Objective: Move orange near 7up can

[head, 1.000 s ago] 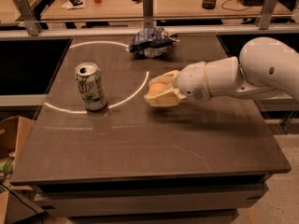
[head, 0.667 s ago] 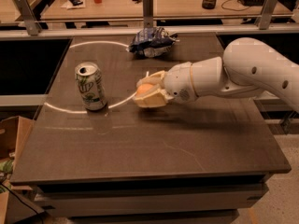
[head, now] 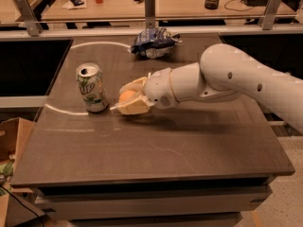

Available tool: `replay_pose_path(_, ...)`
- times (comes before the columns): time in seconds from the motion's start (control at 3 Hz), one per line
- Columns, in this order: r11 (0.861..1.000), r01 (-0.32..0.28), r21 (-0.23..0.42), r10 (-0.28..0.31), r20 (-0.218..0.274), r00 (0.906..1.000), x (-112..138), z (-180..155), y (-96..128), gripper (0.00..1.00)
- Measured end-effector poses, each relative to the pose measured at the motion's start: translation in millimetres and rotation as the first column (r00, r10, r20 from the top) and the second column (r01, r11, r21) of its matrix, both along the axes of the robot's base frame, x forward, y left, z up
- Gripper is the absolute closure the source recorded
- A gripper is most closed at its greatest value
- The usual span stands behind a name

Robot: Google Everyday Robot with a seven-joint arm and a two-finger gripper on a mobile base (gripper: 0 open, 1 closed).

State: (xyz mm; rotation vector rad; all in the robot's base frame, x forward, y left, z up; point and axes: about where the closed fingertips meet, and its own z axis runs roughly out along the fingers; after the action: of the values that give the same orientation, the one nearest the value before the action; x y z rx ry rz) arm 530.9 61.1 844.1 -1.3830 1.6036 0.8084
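Observation:
The 7up can (head: 92, 87) stands upright on the left part of the dark table (head: 189, 145). My gripper (head: 127, 98) is just right of the can, low over the table, and is shut on the orange (head: 126, 96), which shows between the cream fingers (head: 135, 108). A small gap lies between the fingers and the can. The white arm reaches in from the right.
A crumpled blue and silver snack bag (head: 154, 42) lies at the back middle of the table. A white arc line (head: 66, 110) runs on the tabletop by the can. A cardboard box (head: 12, 141) stands at the left of the table. A desk with clutter lies behind.
My gripper has moved left with the orange, from the table's middle to right beside the can. The can and the snack bag have not moved.

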Motion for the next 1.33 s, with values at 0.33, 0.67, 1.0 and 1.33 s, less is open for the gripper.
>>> replay_pose_path(0.33,0.999,-0.034,-0.003,0.034,-0.006,0.9994,-3,-3,24,1.0)
replay_pose_path(0.67,0.999,-0.036,-0.02,0.036,-0.021,0.9992,-5,-12,34,1.0)
replay_pose_path(1.0,0.999,-0.037,-0.02,0.036,-0.022,0.9991,-6,-11,34,0.82)
replay_pose_path(1.33,0.999,-0.037,-0.02,0.036,-0.022,0.9991,-6,-10,34,0.59)
